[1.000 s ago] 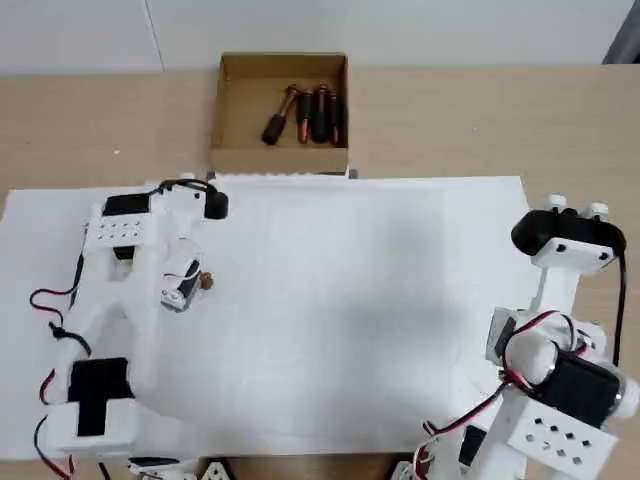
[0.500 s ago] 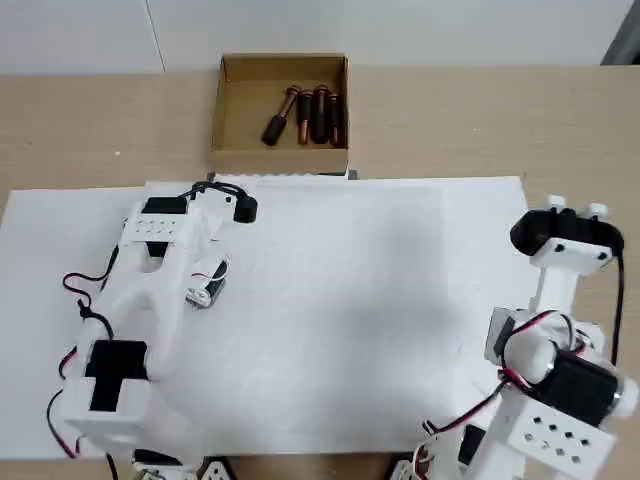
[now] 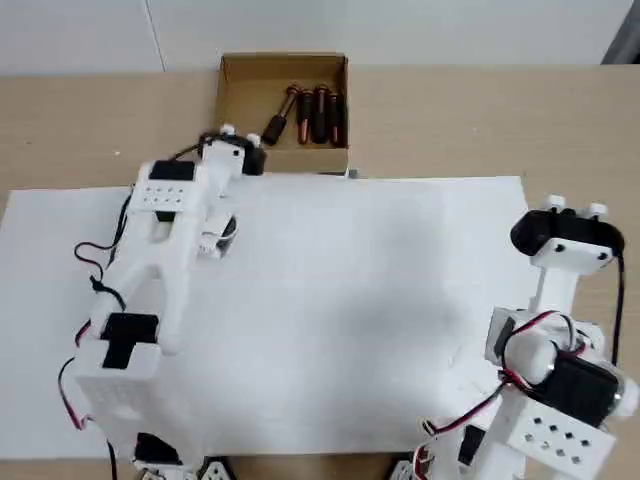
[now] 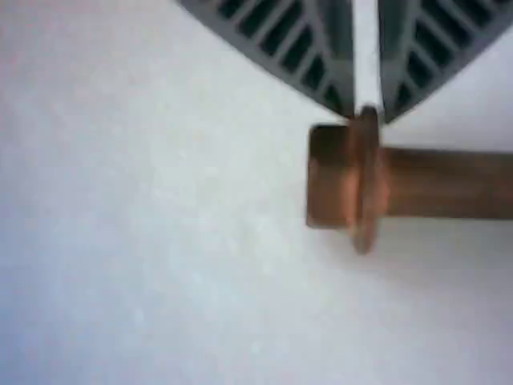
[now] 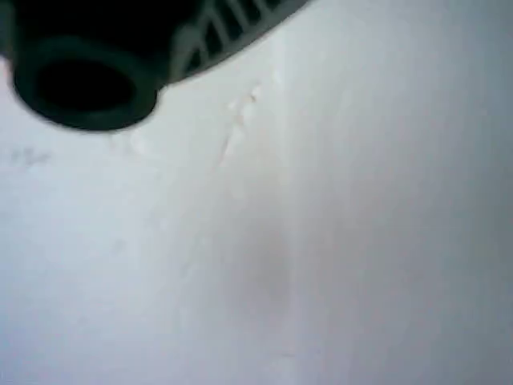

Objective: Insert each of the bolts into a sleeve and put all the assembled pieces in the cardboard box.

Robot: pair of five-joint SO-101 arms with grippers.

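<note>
Closest to the viewer, two white robot arms stand at the near edge of a light wooden worktop [image 3: 480, 120], with a large white sheet [image 3: 370, 300] spread over it in front of them. The right arm [image 3: 555, 340] is folded up over the right edge of the sheet, well apart from everything else. Its right claw [image 5: 212, 36] appears as a dark shape above bare white sheet, and it cannot be told whether it is open or closed. The left arm [image 3: 150, 270] stretches away across the left side of the sheet, its far end close to the near wall of a box. Its left claw [image 4: 366, 108] is pinched almost shut on the thin flange of a copper-coloured bolt [image 4: 353, 180], which lies level, just above the white sheet, its six-sided head to one side of the claw and its long body to the other. Farthest away, just beyond the sheet, sits an open cardboard box [image 3: 232, 110]. Several copper and dark assembled pieces [image 3: 310, 112] lie side by side in its right half.
</note>
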